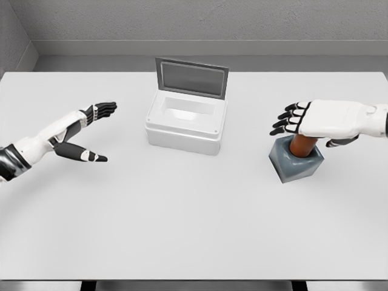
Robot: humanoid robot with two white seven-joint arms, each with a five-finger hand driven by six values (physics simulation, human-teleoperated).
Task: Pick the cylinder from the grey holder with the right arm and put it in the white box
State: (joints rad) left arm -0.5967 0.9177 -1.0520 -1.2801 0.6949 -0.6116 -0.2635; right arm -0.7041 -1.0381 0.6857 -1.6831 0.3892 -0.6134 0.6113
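The brown cylinder (301,145) stands in the grey holder (296,161) at about three o'clock from the middle of the white table (194,230), leaning a little so that its top tips toward one o'clock. The right hand (315,119) lies directly over the top of the cylinder, palm down, its arm coming in from the three o'clock edge of the picture. Its black-jointed fingers (285,121) are stretched out straight and slightly fanned toward nine o'clock, reaching past the cylinder rather than wrapping it; the thumb shows dark below the palm at about four o'clock of the cylinder's top. The hand is spread wide and holds nothing. Whether the palm actually touches the cylinder's top cannot be told from this view, since the hand hides that end. The holder sits turned at an angle to the table's edges with only the lower part of the cylinder sunk into it. The white box (185,125) stands at about ten o'clock from the holder, well apart from it, near twelve o'clock of the table's middle; its lid (191,77) is raised upright at the far side and the hollow inside is bare. The left hand (85,130) rests over the table at about nine o'clock, fingers extended toward the box, thumb held apart, gripping nothing.
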